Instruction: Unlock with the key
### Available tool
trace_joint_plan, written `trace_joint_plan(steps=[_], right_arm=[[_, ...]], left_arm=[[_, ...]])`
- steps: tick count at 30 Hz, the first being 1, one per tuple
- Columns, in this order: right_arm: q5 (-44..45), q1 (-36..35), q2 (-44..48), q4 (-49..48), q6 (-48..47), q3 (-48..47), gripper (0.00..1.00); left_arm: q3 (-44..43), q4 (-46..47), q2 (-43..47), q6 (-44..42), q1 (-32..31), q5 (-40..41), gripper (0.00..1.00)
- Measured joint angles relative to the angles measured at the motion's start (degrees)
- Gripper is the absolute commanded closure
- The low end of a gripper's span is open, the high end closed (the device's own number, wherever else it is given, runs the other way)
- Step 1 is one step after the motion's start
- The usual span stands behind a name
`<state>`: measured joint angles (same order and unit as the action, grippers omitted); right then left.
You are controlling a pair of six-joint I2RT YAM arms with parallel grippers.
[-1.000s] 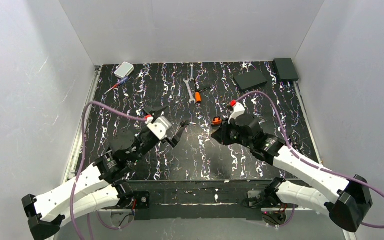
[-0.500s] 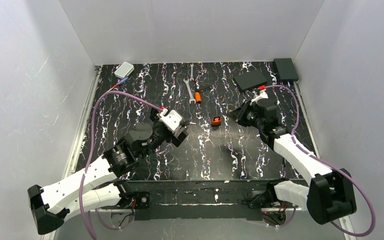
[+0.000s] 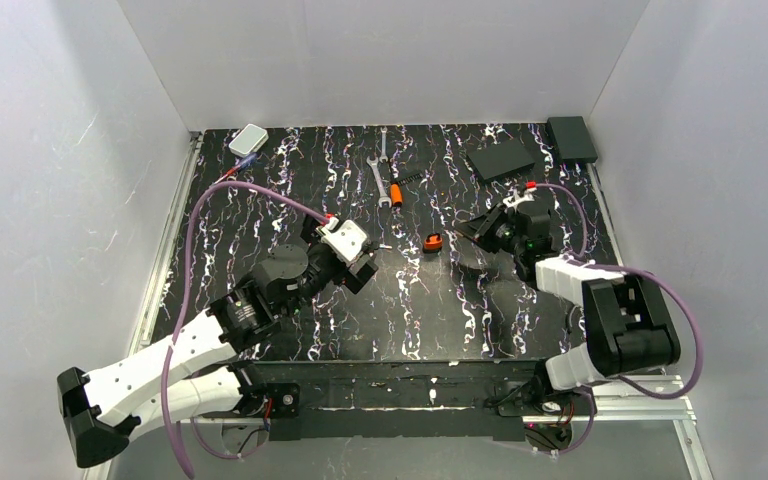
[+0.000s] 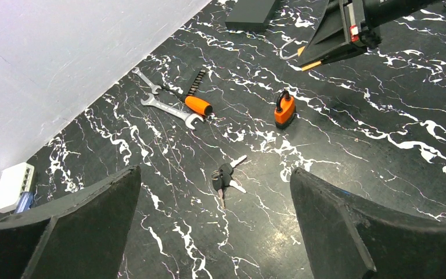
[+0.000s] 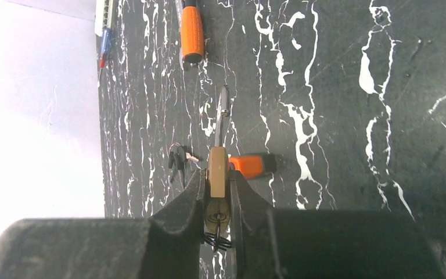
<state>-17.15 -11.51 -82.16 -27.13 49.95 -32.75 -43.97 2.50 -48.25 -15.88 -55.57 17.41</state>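
Observation:
The key (image 4: 225,177) lies in a small bunch of dark-headed keys on the black marbled table, also in the top view (image 3: 385,246) and the right wrist view (image 5: 177,160). My left gripper (image 4: 213,170) hovers just short of it, open and empty, its fingers either side of the bunch (image 3: 363,270). My right gripper (image 5: 218,177) is shut on a small brass padlock (image 5: 218,165), shackle pointing away; a dark wire ring hangs at its keyhole. It is held above the table right of centre (image 3: 472,230). An orange padlock (image 3: 433,242) lies between the grippers.
Two silver wrenches (image 3: 380,178) and an orange-handled tool (image 3: 396,195) lie at the back centre. A white box (image 3: 248,139) sits back left. A flat black pad (image 3: 500,160) and a black box (image 3: 571,138) sit back right. White walls close off three sides.
My right arm has folded back to the right, carrying the brass padlock away from the centre. My left gripper has advanced a little toward the key bunch, still open.

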Motion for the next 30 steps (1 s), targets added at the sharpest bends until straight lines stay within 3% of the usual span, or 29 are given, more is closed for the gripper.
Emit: trace_joint_plan(steps=[8,12,14,23,30], right_arm=[[-3.0,0.9,-10.0,-9.3,1.6,0.0,0.95],[-4.3,1.2,-13.4,-11.1,2.1,0.0,0.67],[-5.0,1.4,-14.6,-12.4,2.5,0.0,0.60],[-6.6,1.9,-15.7,-14.6,2.3,0.4,0.38],[-7.2,2.7,-15.4,-10.9,0.3,0.4,0.29]], left_arm=[[0.0,0.0,-0.4,-0.1,0.0,0.0,0.01],[0.0,0.0,-0.4,-0.2,0.0,0.2,0.01],[0.0,0.0,-0.4,-0.3,0.0,0.2,0.01],[0.0,0.0,-0.4,-0.5,0.0,0.2,0.01],[0.0,0.0,-0.4,-0.6,0.0,0.3,0.01]])
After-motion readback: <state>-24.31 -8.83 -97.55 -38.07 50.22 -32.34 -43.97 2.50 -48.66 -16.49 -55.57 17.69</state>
